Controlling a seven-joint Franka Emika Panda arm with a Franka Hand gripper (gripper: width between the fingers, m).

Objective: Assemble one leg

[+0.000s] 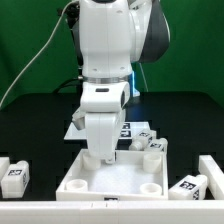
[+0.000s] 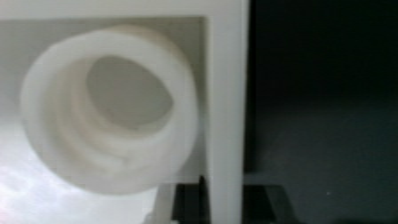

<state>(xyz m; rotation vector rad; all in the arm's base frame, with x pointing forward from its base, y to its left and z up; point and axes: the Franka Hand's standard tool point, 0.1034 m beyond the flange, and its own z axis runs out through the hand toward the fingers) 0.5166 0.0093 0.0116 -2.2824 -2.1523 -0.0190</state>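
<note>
Gripper (image 1: 103, 153) over tabletop (image 1: 75, 184) corner, leg (image 1: 15, 173) lying apart

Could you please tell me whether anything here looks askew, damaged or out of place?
Nothing looks damaged. A small white tagged plastic leg lies loose and angled beside the large white square tabletop tray.

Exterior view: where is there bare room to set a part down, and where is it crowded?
Bare: the black table on the exterior view's left, between the leg there and the tabletop. Crowded: behind the tabletop, where loose legs cluster.
</note>
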